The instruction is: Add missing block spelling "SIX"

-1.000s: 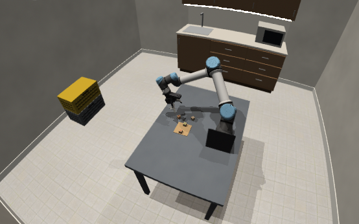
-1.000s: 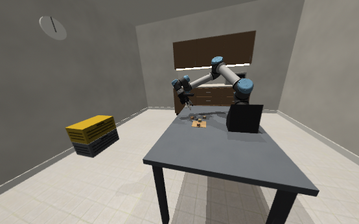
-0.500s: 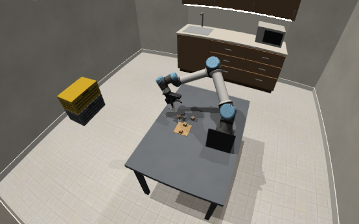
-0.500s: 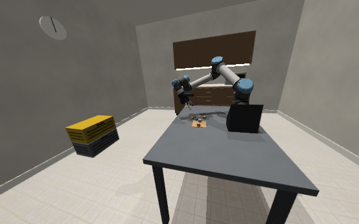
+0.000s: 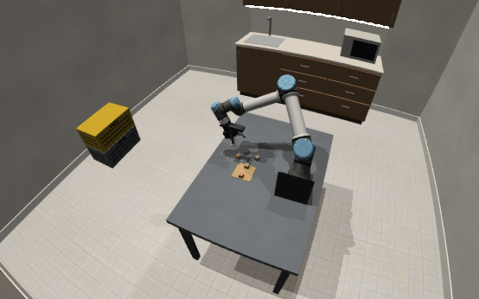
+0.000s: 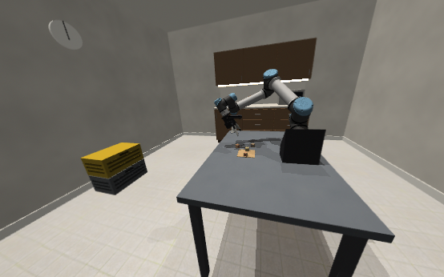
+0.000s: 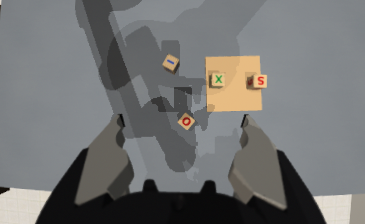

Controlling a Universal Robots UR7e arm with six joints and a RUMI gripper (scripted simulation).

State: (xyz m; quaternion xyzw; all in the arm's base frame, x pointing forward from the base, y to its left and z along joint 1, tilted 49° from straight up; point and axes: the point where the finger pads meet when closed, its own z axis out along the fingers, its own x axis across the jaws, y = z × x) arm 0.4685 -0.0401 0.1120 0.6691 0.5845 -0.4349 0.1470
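Observation:
In the wrist view a tan mat [image 7: 233, 100] [image 5: 250, 174] lies on the grey table. A block with a green X [image 7: 218, 79] [image 5: 247, 165] sits on the mat's left part. A block with a red S [image 7: 259, 81] [image 5: 240, 174] sits at the mat's right edge. A block with a blue I [image 7: 171, 62] [image 5: 257, 157] lies on the table, off the mat and turned at an angle. A block with a red O [image 7: 186, 121] [image 5: 238, 155] lies off the mat, also turned. My gripper [image 7: 182, 114] [image 5: 233, 140] [image 6: 233, 129] is open and empty. It hangs well above the table, roughly over the O block.
The grey table [image 5: 233, 216] [image 6: 276, 192] carries a black box [image 5: 294, 187] [image 6: 302, 146] beside the arm's base. Stacked yellow and black crates [image 5: 108, 134] stand on the floor to one side. Kitchen cabinets [image 5: 320, 86] line the back wall.

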